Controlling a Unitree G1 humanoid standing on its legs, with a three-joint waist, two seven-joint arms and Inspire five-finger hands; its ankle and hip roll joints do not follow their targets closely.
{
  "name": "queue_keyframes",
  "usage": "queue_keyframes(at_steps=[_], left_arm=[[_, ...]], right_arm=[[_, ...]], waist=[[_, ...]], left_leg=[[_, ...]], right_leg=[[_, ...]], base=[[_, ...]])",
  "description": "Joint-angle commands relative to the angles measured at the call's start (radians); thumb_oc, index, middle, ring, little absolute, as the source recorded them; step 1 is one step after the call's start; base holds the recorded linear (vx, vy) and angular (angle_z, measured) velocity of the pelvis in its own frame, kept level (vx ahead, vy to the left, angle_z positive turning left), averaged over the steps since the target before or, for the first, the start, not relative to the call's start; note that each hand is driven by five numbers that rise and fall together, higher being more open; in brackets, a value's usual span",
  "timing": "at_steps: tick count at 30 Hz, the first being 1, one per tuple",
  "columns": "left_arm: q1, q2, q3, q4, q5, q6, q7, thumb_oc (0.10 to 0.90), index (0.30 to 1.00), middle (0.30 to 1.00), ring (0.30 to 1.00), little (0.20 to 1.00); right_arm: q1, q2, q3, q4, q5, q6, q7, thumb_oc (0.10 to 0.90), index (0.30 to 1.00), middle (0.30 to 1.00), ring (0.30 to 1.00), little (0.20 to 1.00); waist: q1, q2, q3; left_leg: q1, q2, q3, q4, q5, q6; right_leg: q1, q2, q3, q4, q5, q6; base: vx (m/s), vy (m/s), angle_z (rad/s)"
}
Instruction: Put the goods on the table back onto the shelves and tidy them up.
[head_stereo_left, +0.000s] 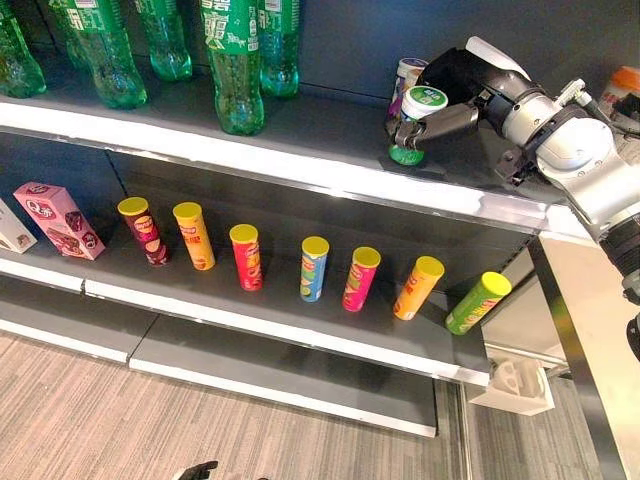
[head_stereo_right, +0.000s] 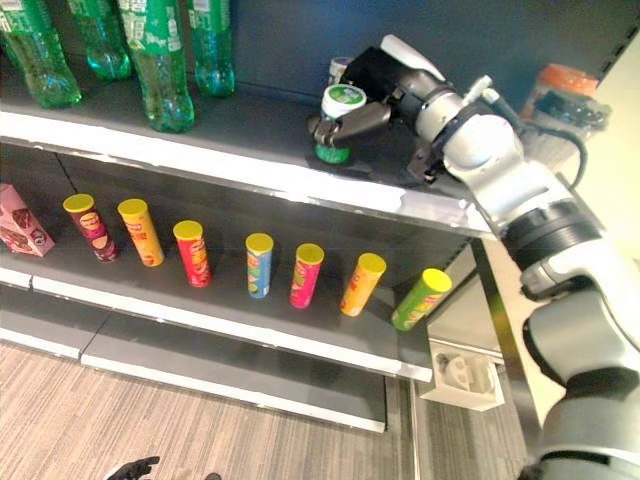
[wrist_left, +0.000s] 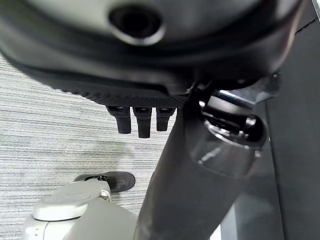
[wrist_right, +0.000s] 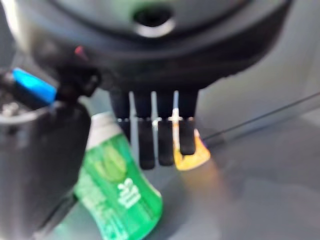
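The dark matt metal shelf (head_stereo_left: 330, 130) is edged with a glossy silver strip. Translucent green plastic bottles (head_stereo_left: 235, 70) are seen with a glossy sheen. The small green plastic cup with white lid (head_stereo_right: 340, 120) appears smooth. The grey floor covering (head_stereo_left: 80, 420) looks finely ribbed.

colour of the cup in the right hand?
Green with a white lid, clearest in right eye view.
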Motion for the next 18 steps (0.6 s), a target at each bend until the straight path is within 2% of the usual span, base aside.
queue_keyframes(at_steps=[1, 9, 10, 11, 12, 17, 18], left_arm=[[-0.066, 0.06, -0.043, 0.032, 0.01, -0.036, 0.01, 0.8, 0.9, 0.9, 0.9, 0.9], [-0.064, 0.06, -0.041, 0.025, 0.009, -0.035, 0.009, 0.8, 0.9, 0.9, 0.9, 0.9], [-0.063, 0.061, -0.041, 0.023, 0.007, -0.035, 0.01, 0.8, 0.9, 0.9, 0.9, 0.9], [-0.063, 0.061, -0.04, 0.022, 0.007, -0.036, 0.009, 0.8, 0.9, 0.9, 0.9, 0.9], [-0.061, 0.06, -0.041, 0.02, 0.007, -0.036, 0.009, 0.8, 0.9, 0.9, 0.9, 0.9], [-0.06, 0.058, -0.042, 0.019, 0.006, -0.036, 0.009, 0.8, 0.9, 0.9, 0.9, 0.9], [-0.06, 0.055, -0.044, 0.012, 0.003, -0.035, 0.009, 0.8, 0.9, 0.9, 0.9, 0.9]], right_arm=[[-0.105, -0.014, -0.03, 0.024, -0.016, -0.03, -0.073, 0.4, 0.3, 0.3, 0.3, 0.3], [-0.088, -0.006, -0.04, 0.017, -0.011, -0.025, -0.069, 0.4, 0.3, 0.3, 0.3, 0.3], [-0.086, -0.005, -0.039, 0.015, -0.009, -0.025, -0.068, 0.472, 0.408, 0.408, 0.408, 0.408], [-0.085, -0.003, -0.039, 0.015, -0.009, -0.024, -0.067, 0.579, 0.568, 0.568, 0.568, 0.568], [-0.084, -0.003, -0.04, 0.016, -0.009, -0.024, -0.067, 0.662, 0.693, 0.693, 0.693, 0.693], [-0.081, 0.001, -0.043, 0.016, -0.008, -0.024, -0.067, 0.66, 0.691, 0.691, 0.691, 0.691], [-0.079, 0.006, -0.046, 0.011, -0.006, -0.022, -0.064, 0.767, 0.851, 0.851, 0.851, 0.851]], waist=[[0.03, -0.073, -0.023], [0.029, -0.074, -0.021], [0.028, -0.073, -0.021], [0.027, -0.073, -0.021], [0.025, -0.072, -0.021], [0.024, -0.072, -0.022], [0.021, -0.07, -0.023]], left_leg=[[-0.016, 0.007, 0.043, 0.001, -0.064, -0.015], [-0.014, 0.006, 0.046, 0.001, -0.068, -0.014], [-0.013, 0.005, 0.047, 0.001, -0.068, -0.013], [-0.012, 0.005, 0.048, 0.001, -0.068, -0.013], [-0.011, 0.005, 0.05, 0.001, -0.069, -0.013], [-0.008, 0.005, 0.051, 0.001, -0.07, -0.013], [-0.002, 0.005, 0.053, 0.001, -0.073, -0.012]], right_leg=[[0.013, -0.126, -0.037, 0.006, 0.01, 0.109], [0.011, -0.128, -0.034, 0.006, 0.011, 0.11], [0.011, -0.129, -0.032, 0.006, 0.012, 0.11], [0.011, -0.129, -0.03, 0.006, 0.011, 0.11], [0.011, -0.129, -0.031, 0.006, 0.011, 0.11], [0.013, -0.129, -0.03, 0.006, 0.01, 0.109], [0.016, -0.128, -0.03, 0.006, 0.009, 0.109]], base=[[0.0, 0.0, 0.0], [0.0, 0.0, 0.0], [0.0, 0.0, 0.0], [0.0, 0.0, 0.0], [0.0, 0.0, 0.0], [0.0, 0.0, 0.0], [0.0, 0.0, 0.0]])
